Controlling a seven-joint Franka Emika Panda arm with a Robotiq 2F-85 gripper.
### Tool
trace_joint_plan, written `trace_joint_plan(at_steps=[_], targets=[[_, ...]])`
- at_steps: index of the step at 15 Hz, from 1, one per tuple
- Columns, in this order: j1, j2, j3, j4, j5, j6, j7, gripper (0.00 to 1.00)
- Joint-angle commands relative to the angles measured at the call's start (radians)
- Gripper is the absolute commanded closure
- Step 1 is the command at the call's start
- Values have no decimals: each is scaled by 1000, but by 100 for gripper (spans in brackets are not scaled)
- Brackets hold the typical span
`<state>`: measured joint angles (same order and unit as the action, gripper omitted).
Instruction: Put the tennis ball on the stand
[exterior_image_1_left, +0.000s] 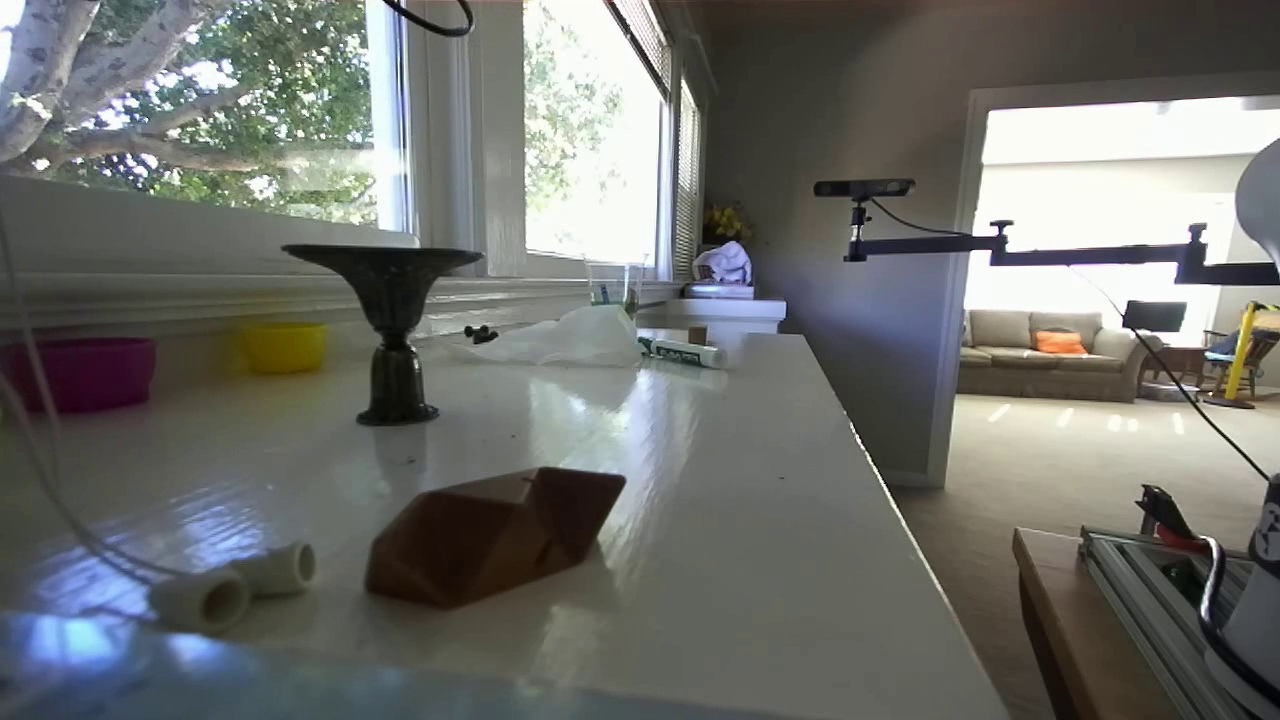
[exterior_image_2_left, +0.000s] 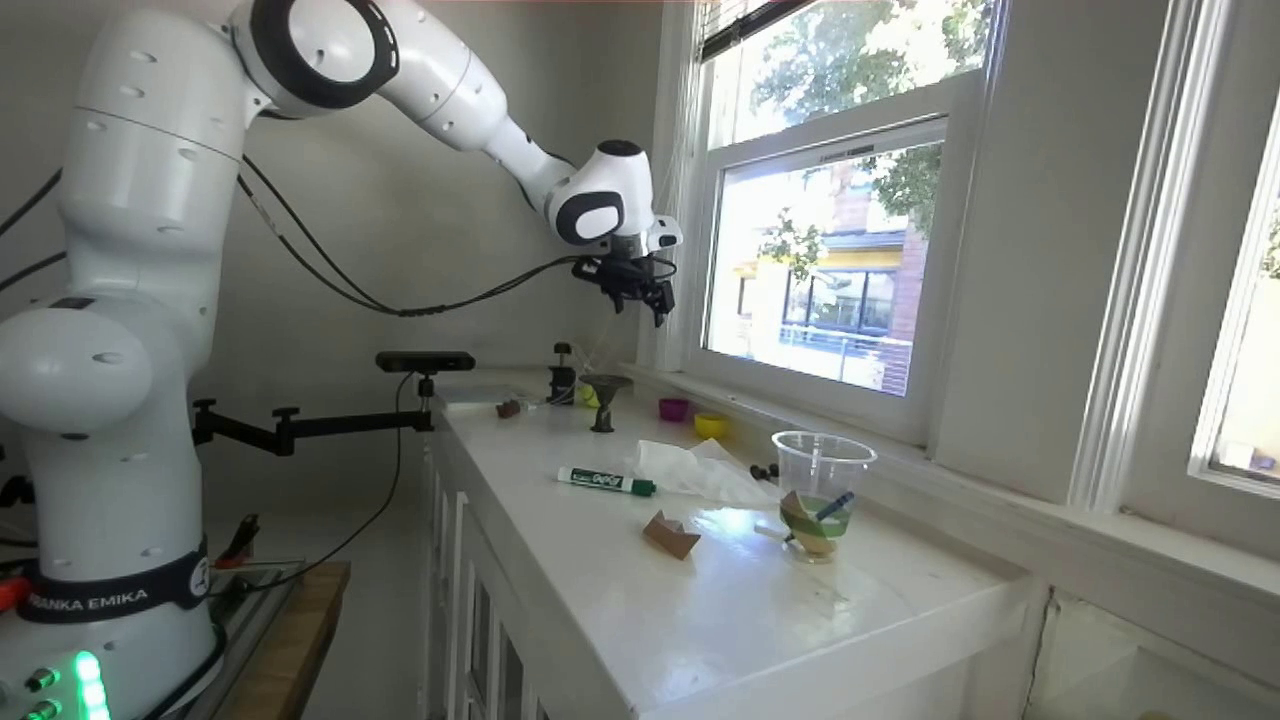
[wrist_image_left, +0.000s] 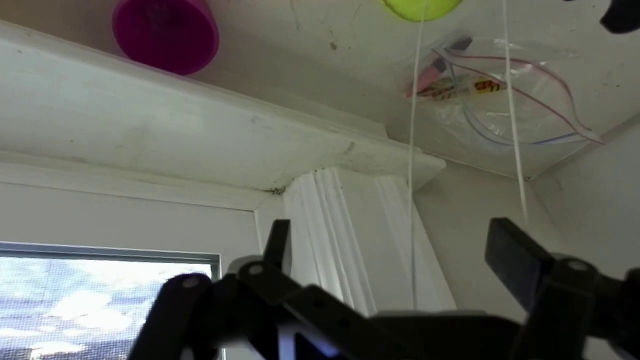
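Note:
The stand (exterior_image_1_left: 395, 320) is a dark metal goblet shape with a wide flat top. It stands upright on the white counter, and nothing shows on its top. It also shows in an exterior view (exterior_image_2_left: 603, 400). I see no clear tennis ball. A yellow-green thing (exterior_image_2_left: 589, 396) sits partly hidden behind the stand, and a yellow-green edge (wrist_image_left: 422, 6) shows at the top of the wrist view; I cannot tell whether either is a ball or a cup. My gripper (exterior_image_2_left: 638, 312) is high above the counter's far end by the window. Its fingers (wrist_image_left: 392, 240) are apart with nothing between them.
White cords (wrist_image_left: 412, 150) hang close to the gripper. A magenta cup (exterior_image_2_left: 673, 409) and yellow cup (exterior_image_2_left: 711, 426) stand by the sill. A marker (exterior_image_2_left: 605, 481), brown faceted piece (exterior_image_1_left: 490, 540), clear cup (exterior_image_2_left: 822, 490), crumpled white sheet (exterior_image_2_left: 700, 472) and clear bag (wrist_image_left: 505, 95) lie about.

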<state>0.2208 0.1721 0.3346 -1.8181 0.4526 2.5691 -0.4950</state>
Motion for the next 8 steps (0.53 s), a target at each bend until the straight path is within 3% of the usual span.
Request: trace_joint_plan(at_steps=[1, 8], targets=[[-30, -12, 19, 30, 75, -26, -49, 0], [-27, -130, -21, -5, 30, -168, 30, 0]])
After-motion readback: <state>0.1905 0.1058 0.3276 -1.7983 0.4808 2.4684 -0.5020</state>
